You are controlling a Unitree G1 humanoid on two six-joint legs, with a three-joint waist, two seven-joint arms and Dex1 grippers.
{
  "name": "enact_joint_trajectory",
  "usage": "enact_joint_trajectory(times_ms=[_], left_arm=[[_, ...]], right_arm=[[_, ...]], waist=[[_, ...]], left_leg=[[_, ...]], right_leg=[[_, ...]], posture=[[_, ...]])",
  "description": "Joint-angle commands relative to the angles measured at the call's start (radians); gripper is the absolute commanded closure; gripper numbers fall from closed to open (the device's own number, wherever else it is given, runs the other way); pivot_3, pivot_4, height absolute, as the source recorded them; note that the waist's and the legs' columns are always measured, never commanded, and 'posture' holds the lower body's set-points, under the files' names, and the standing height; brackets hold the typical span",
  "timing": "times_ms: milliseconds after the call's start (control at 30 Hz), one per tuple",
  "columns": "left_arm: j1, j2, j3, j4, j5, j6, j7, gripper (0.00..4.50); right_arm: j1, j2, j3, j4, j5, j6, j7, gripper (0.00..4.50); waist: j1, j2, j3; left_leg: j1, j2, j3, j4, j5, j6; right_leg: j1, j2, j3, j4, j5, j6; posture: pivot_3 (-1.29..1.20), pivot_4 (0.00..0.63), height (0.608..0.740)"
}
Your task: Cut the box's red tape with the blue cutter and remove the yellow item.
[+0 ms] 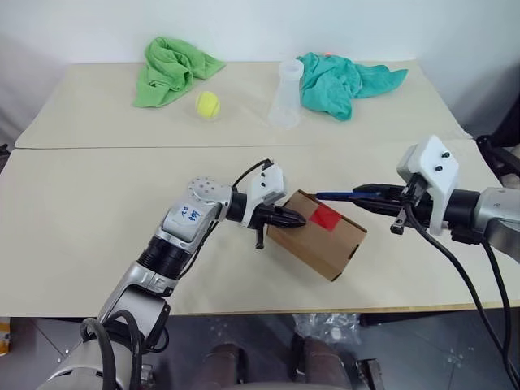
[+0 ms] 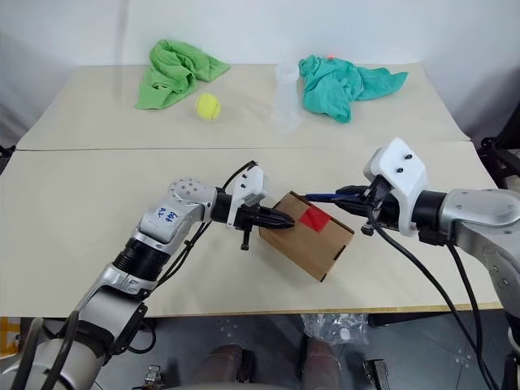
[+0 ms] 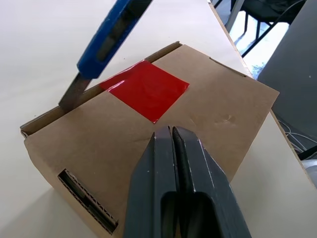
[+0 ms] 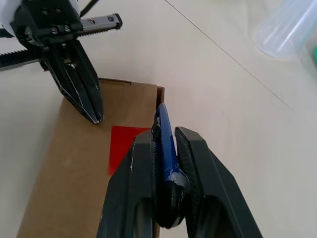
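No readable label for you — left gripper (image 1: pixel 297 218) pinched closed on the box (image 1: pixel 321 244); right gripper (image 4: pixel 166 144) clamps the blue cutter (image 3: pixel 106 37) at the red tape (image 3: pixel 146 89).

Left hand (image 3: pixel 172 133) closed; right hand (image 4: pixel 166 136) clamped, both angled inward.

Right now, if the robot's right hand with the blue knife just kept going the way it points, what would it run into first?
Probably the box. The right hand holds the blue cutter aimed at the lid's far edge, its blade tip right at the seam beside the red tape. Whether it already touches is unclear.
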Motion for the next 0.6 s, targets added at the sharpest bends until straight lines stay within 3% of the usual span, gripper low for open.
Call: enact_joint_trajectory(times_ms=[33, 600], left_arm=[[-0.007, 0.004, 0.001, 0.006, 0.016, -0.003, -0.003, 4.41], [-0.008, 0.001, -0.004, 0.02, 0.032, 0.002, 0.02, 4.41]], right_arm=[[0.018, -0.003, -0.019, -0.009, -0.007, -0.026, 0.01, 4.19], [0.085, -0.113, -0.047, -0.031, 0.005, -0.008, 0.09, 4.19]], waist=[[0.0, 0.0, 0.0], [0.001, 0.0, 0.0]], left_leg=[[0.0, 0.0, 0.0, 0.0, 0.0, 0.0], [0.0, 0.0, 0.0, 0.001, 0.0, 0.001]], right_leg=[[0.0, 0.0, 0.0, 0.0, 0.0, 0.0], [0.001, 0.0, 0.0, 0.0, 0.001, 0.0]], posture=[[0.0, 0.15, 0.74], [0.0, 0.15, 0.74]])
